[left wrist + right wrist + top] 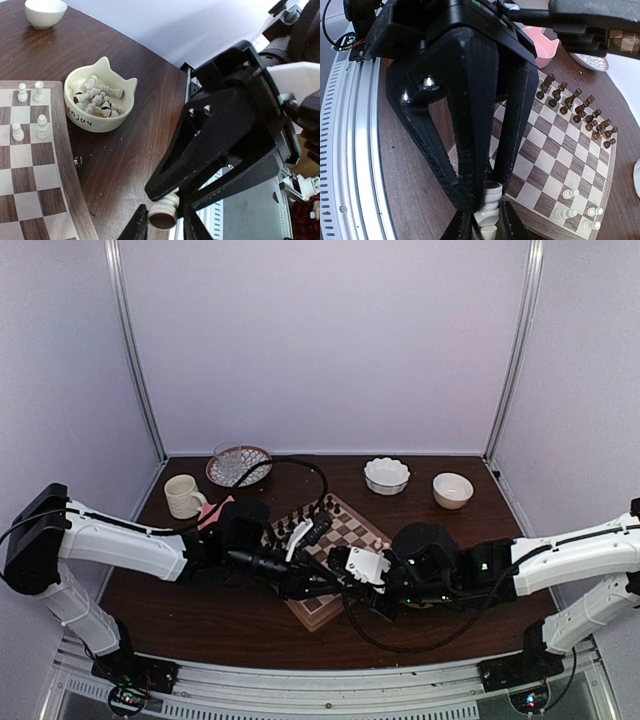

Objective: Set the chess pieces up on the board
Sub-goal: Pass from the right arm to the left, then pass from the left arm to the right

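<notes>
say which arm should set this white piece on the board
Right, likely. Both the left claw and right claw pinch the cream chess piece; the standing cream pieces on the chessboard lie by the cat-eared bowl, on the right arm's side.

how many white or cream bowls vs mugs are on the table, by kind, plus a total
bowls: 3 (scalloped white bowl, plain round white bowl, cream cat-eared bowl holding chess pieces)
mugs: 1 (cream handled mug)
total: 4
</notes>
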Robot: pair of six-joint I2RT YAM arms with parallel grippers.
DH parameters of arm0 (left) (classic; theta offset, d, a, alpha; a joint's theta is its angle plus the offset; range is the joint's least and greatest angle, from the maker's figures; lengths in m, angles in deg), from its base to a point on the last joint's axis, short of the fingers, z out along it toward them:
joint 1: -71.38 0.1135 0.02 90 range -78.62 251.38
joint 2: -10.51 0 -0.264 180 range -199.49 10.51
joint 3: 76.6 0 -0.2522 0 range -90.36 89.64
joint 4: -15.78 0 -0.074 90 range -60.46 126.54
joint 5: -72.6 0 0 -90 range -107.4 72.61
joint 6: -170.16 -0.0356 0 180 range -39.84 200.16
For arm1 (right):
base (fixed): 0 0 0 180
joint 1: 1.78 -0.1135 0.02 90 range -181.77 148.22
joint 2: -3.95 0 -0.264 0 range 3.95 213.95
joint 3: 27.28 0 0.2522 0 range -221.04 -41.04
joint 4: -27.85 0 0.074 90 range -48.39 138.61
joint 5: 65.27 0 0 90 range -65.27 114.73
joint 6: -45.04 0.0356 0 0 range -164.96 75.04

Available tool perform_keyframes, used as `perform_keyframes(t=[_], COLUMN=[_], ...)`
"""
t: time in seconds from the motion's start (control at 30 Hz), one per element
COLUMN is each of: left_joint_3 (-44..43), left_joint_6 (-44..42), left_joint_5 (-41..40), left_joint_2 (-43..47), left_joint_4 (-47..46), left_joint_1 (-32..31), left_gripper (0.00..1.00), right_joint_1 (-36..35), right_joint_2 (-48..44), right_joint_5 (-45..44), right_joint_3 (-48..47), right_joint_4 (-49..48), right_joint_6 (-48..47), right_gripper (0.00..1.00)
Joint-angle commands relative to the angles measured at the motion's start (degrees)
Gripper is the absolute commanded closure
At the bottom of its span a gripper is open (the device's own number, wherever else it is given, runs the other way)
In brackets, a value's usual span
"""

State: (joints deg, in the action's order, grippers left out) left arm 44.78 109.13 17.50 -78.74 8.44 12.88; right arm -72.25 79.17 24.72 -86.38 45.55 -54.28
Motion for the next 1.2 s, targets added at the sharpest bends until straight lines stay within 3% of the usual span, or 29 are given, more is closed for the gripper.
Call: perform_keyframes(t=[0.0,0.27,0.47,0.6,0.83,1.17], left_joint_3=[-1.9,-1.8,-1.1,1.0,5.0,9.0], left_joint_6=[-0.6,-0.6,0.4,1.2,1.3,1.4], left_joint_5=[1.9,1.9,3.5,2.9,0.6,-0.9], left_joint_2=[-0.8,-0.8,-0.5,1.3,4.5,6.5], left_joint_4=[0.2,-0.1,-2.5,-6.1,-10.8,-19.1], left_joint_1=[-0.5,-0.5,-0.3,-0.1,0.9,0.9], left_gripper=[0.76,0.88,0.88,0.88,0.88,0.87], right_joint_1=[-0.3,-0.4,-0.4,-0.3,3.0,15.3], right_joint_2=[-1.5,-2.9,-5.7,-9.4,-13.3,-10.2], right_joint_5=[-2.2,-2.4,-2.5,-2.4,8.3,36.4], right_joint_3=[0.3,1.0,3.3,6.1,8.1,9.0], right_joint_4=[-3.2,-3.8,-6.6,-9.6,-12.8,-23.6], right_joint_6=[-0.1,0.0,1.2,3.0,8.6,25.0], right_gripper=[0.80,0.71,0.44,0.35,0.39,0.43])
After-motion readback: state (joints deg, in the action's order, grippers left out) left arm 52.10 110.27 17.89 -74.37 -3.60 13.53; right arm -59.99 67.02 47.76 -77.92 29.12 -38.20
